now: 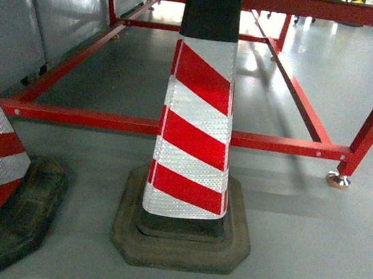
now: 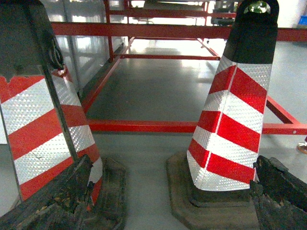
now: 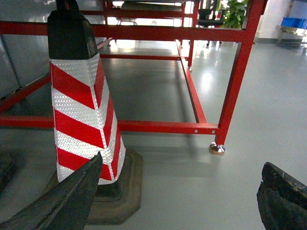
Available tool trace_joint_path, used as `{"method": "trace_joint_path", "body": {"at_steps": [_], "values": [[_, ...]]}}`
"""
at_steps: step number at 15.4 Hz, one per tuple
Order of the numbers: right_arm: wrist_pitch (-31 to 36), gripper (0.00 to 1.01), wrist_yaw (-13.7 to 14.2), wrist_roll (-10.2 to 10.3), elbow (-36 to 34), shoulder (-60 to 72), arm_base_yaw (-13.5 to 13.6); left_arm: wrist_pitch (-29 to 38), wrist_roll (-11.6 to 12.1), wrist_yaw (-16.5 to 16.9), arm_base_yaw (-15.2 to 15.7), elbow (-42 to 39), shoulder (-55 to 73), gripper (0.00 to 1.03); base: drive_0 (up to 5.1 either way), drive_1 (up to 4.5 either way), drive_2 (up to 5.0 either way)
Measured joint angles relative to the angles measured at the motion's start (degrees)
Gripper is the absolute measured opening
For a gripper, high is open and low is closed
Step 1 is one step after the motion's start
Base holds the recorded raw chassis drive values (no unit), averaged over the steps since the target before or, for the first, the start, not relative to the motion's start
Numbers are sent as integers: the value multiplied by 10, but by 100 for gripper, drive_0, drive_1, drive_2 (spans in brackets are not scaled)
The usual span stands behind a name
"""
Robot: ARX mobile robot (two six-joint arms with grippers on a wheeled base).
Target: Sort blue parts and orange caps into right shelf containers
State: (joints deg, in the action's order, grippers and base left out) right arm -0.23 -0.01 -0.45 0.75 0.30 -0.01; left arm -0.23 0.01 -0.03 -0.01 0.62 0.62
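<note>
Head view showed only two striped cones (image 1: 192,147) before a red frame (image 1: 174,130), no crates or parts visible, so grip stayed unjudged; both grippers (image 3: 182,201) (image 2: 172,191) gaped, empty.

Two red-and-white striped cones (image 1: 192,147) and a red frame (image 1: 275,144) stand on the grey floor (image 1: 315,260).

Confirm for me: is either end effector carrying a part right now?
No. In the wrist views the left end effector and right end effector stand open with only floor and a traffic cone between their fingers.
</note>
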Motion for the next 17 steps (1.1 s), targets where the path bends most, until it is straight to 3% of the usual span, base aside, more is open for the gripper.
{"method": "trace_joint_path", "body": {"at_steps": [17], "values": [[0,98,0,0,0,0,0,0,0,0,0,0,0,98,0,0,0]]}}
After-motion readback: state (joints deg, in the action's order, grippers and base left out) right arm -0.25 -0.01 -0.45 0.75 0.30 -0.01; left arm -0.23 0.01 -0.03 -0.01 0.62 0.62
